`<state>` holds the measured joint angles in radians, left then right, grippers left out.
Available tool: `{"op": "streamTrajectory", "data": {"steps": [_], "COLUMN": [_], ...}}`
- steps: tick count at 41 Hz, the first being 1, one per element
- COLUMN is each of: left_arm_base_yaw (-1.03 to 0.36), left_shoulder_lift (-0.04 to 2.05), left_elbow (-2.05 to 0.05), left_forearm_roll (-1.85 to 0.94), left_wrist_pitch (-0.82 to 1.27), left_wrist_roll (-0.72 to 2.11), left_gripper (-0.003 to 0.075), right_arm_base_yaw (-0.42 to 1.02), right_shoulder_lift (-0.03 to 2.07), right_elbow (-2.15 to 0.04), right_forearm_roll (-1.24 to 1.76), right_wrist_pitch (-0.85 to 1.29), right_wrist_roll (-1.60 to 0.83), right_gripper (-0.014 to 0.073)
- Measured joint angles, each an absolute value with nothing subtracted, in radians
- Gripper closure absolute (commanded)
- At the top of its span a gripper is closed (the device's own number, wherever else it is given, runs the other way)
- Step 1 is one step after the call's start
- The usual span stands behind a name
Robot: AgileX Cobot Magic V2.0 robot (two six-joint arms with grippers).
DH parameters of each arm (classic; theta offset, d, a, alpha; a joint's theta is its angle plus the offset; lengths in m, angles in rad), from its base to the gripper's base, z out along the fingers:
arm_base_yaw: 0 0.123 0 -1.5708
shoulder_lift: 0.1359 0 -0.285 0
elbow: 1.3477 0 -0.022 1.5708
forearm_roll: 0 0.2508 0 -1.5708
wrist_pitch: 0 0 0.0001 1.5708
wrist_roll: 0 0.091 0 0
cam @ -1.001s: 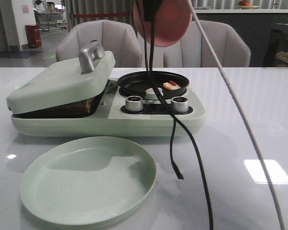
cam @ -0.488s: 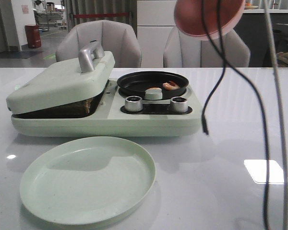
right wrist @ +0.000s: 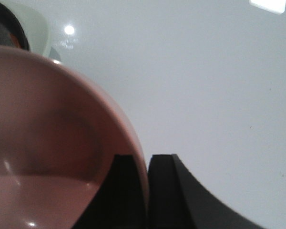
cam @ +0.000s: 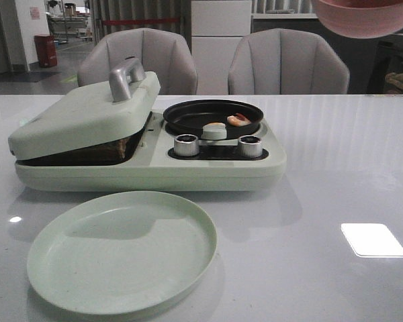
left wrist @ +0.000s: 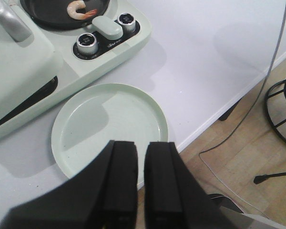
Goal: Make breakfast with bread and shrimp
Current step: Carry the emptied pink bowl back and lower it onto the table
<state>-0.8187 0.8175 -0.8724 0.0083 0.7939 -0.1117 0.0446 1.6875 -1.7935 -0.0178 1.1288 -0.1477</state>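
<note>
Compared with half a second earlier, the salmon-pink plastic bowl [cam: 367,16] has shifted further toward the upper right of the front view, now cut by the frame edge, and the dangling black and white cables have left that view.

The right gripper [right wrist: 148,191] is clamped on the pink bowl's rim, one finger inside the wall and one outside, high above the glossy white table [cam: 336,168].

The left gripper [left wrist: 140,183] hangs over the near table edge with its fingers almost together and nothing between them; below it lies the round pale green plate [cam: 121,249], bare, just in front of the pale green breakfast-maker appliance [cam: 148,168].

A whitish-pink curled shrimp [cam: 240,119] rests in the round black pan [cam: 213,115] at the appliance's right rear, behind two silver knobs [cam: 186,144] and a pale green knob [cam: 214,130].

Dark-crusted bread [cam: 121,146] shows only as an edge in the gap under the tilted hinged green lid [cam: 87,114] with its silver handle [cam: 126,77].

Open tabletop extends to the right of the appliance and plate; the near edge drops to a wooden floor [left wrist: 238,157].
</note>
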Motion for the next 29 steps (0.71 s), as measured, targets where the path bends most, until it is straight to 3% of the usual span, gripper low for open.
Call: {"op": "streamTrajectory", "data": {"steps": [16, 29], "left_arm_base_yaw": [-0.819, -0.819], "left_shoulder_lift": [0.817, 0.817], "left_elbow": [-0.872, -0.872], "left_forearm_roll": [0.008, 0.008], "left_wrist_pitch": [0.795, 0.795], "left_wrist_roll": [-0.112, -0.112], "left_gripper": [0.0554, 0.0554], "right_arm_base_yaw": [-0.104, -0.108], "right_shoulder_lift": [1.565, 1.683], "right_elbow": [-1.367, -1.281], "right_forearm_roll": [0.065, 0.134], "right_wrist_pitch": [0.907, 0.834], "right_wrist_roll": [-0.169, -0.177], "right_gripper": [0.0578, 0.0578]}}
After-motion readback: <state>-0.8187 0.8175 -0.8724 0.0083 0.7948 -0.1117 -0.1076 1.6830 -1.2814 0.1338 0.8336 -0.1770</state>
